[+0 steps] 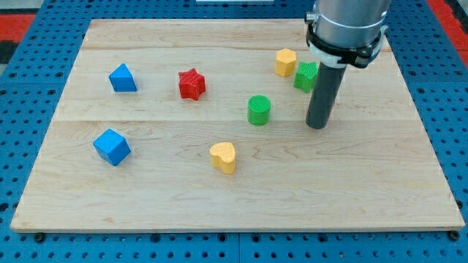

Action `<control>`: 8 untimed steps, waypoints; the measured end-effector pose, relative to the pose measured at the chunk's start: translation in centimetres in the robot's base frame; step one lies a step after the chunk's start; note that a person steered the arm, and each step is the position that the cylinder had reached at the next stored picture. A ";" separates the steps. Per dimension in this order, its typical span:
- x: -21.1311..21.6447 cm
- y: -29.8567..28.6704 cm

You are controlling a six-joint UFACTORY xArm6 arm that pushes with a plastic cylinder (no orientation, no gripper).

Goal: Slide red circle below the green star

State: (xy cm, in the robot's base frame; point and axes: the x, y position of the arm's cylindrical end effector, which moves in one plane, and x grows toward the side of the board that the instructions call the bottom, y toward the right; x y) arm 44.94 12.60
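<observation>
My tip (316, 126) rests on the board at the view's right, shown as a dark rod. A green star (304, 76) sits just above and left of the tip, with its right side hidden behind the rod. The only red block in view is a red star (191, 84), left of centre near the view's top and far to the left of my tip. No red circle shows. A green circle (258, 110) lies a short way to the left of my tip.
A yellow hexagon (286, 62) touches or nearly touches the green star's upper left. A yellow heart (224, 157) lies below centre. A blue triangle (123, 77) and a blue cube (112, 147) are at the left. The wooden board (380, 190) lies on blue pegboard.
</observation>
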 end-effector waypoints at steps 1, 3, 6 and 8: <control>0.0 1.0; -0.7 4.6; -1.7 3.3; -1.7 2.0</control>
